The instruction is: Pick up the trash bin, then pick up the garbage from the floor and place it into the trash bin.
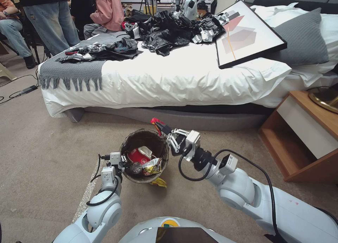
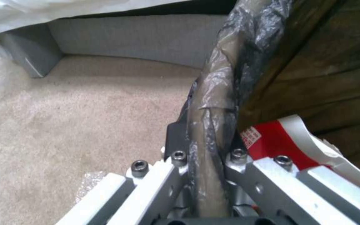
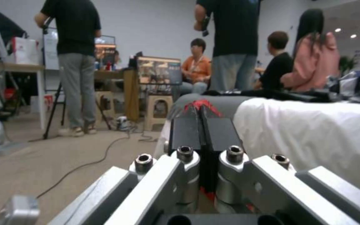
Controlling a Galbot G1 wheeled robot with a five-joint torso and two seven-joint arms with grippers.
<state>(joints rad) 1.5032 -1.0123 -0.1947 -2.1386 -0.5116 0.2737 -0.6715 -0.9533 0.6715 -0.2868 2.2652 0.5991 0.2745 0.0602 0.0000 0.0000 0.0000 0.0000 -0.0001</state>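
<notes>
L gripper (image 1: 124, 161) clamped on rim of the small round brown trash bin w/ dark bag liner (image 1: 131, 141), held over beige carpet (image 1: 49, 137) near the white-sheeted bed (image 1: 183, 81). Inside: red-and-white paper cup (image 1: 140, 154), shiny snack wrappers (image 1: 152, 166). R gripper (image 1: 157, 125) just past bin's far rim, fingers pressed together on a small red wrapper (image 3: 199, 104).

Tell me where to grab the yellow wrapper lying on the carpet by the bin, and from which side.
Take the yellow wrapper by its crumpled outer edge, the end pointing away from the trash bin, coming from above. It lies flat on the carpet, partly tucked beside the bin's base, so the bin side looks blocked. The left gripper is clamped on the rim, and the right gripper already pinches a red scrap.
</notes>
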